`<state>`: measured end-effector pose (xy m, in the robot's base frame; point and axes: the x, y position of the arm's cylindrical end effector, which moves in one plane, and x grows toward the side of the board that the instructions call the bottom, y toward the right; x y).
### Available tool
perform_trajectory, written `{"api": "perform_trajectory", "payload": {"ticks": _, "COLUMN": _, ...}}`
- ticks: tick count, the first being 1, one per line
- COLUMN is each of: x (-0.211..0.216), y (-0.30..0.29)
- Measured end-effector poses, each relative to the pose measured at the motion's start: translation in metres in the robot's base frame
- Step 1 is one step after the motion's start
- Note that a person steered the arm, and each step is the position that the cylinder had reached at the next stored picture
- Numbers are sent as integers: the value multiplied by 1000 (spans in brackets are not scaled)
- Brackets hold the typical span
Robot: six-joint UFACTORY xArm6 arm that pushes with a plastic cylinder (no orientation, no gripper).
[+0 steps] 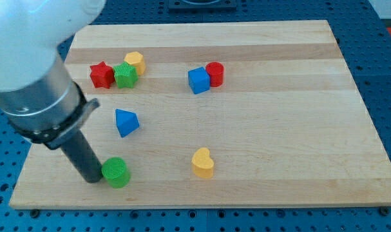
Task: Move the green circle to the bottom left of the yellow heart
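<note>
The green circle (116, 172) is a short cylinder near the board's bottom left. The yellow heart (203, 163) lies to its right, near the bottom middle. My tip (92, 178) rests on the board and touches the green circle's left side. The dark rod rises from it up and to the left into the arm's grey body.
A blue triangle (125, 122) lies above the green circle. A red star (101, 75), a green star (125, 75) and a yellow hexagon (135, 62) cluster at the upper left. A blue cube (198, 80) touches a red cylinder (215, 73) at the upper middle. The board's bottom edge (201, 206) is close.
</note>
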<state>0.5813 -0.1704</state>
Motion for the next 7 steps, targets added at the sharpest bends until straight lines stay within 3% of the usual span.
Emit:
{"api": "perform_trajectory", "payload": {"ticks": 1, "x": 2, "y": 5}}
{"api": "perform_trajectory", "payload": {"ticks": 3, "x": 2, "y": 84}}
{"api": "perform_trajectory", "payload": {"ticks": 7, "x": 17, "y": 116}}
